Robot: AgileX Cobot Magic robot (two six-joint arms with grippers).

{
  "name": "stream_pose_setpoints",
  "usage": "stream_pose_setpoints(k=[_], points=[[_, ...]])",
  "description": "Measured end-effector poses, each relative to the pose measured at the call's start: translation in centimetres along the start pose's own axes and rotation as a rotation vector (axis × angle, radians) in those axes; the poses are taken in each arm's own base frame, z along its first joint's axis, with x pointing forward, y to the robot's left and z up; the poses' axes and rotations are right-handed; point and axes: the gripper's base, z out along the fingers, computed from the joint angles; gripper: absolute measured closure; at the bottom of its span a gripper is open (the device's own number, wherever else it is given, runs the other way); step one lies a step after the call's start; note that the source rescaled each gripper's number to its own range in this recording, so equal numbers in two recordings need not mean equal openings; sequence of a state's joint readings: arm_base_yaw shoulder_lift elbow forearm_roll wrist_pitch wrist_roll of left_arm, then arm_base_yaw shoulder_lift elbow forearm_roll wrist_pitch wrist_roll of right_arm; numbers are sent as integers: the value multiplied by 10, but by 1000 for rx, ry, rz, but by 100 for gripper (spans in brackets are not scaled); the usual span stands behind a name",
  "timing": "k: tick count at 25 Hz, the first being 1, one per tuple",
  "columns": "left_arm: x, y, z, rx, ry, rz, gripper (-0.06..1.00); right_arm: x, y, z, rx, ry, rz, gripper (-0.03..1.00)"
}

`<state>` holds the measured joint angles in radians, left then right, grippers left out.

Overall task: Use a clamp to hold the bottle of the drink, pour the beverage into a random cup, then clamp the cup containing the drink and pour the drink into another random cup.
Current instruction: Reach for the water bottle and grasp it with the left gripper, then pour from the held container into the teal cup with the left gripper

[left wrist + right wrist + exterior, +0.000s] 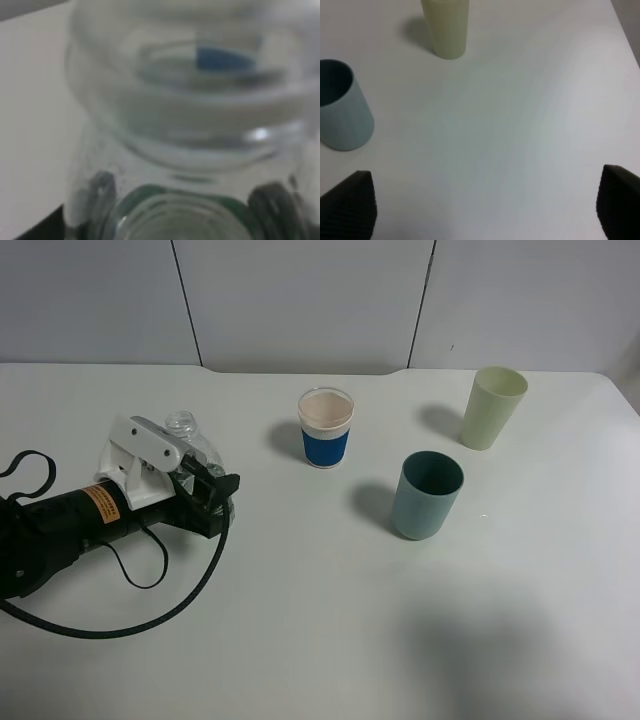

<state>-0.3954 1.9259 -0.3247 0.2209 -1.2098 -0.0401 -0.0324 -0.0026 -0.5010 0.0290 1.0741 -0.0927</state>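
Note:
The bottle (190,445) stands upright at the left of the table, clear with a narrow neck. My left gripper (212,482), black with white parts and an orange sticker, is shut on the bottle low on its body. In the left wrist view the bottle (190,115) fills the picture, with a dark finger (102,187) on either side. The clear drink inside cannot be made out. The teal cup (428,494) stands right of centre and also shows in the right wrist view (342,112). My right gripper (485,207) is open over bare table near the teal cup; the exterior view does not show it.
A white cup with a blue band (326,427) stands at the middle back. A pale yellow-green cup (492,407) stands at the back right and shows in the right wrist view (446,27). A black cable (160,610) loops on the table by the left arm.

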Motion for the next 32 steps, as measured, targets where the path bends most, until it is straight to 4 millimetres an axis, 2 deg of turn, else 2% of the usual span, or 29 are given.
stream_pose_setpoints(k=[1, 17, 18, 19, 21, 29, 32], points=[[0, 0, 0, -1, -1, 1, 94, 0, 0, 0, 0, 0, 0, 37], [-2, 5, -1, -55, -8, -16, 92, 0, 0, 0, 0, 0, 0, 37], [-4, 6, -1, -67, -7, -19, 92, 0, 0, 0, 0, 0, 0, 37], [-20, 8, -6, -123, -69, -32, 92, 0, 0, 0, 0, 0, 0, 37], [-28, 9, -9, -161, -89, -26, 92, 0, 0, 0, 0, 0, 0, 37], [-46, 13, -20, -331, -47, 14, 92, 0, 0, 0, 0, 0, 0, 37], [-61, 12, -21, -438, -11, 62, 92, 0, 0, 0, 0, 0, 0, 37]])
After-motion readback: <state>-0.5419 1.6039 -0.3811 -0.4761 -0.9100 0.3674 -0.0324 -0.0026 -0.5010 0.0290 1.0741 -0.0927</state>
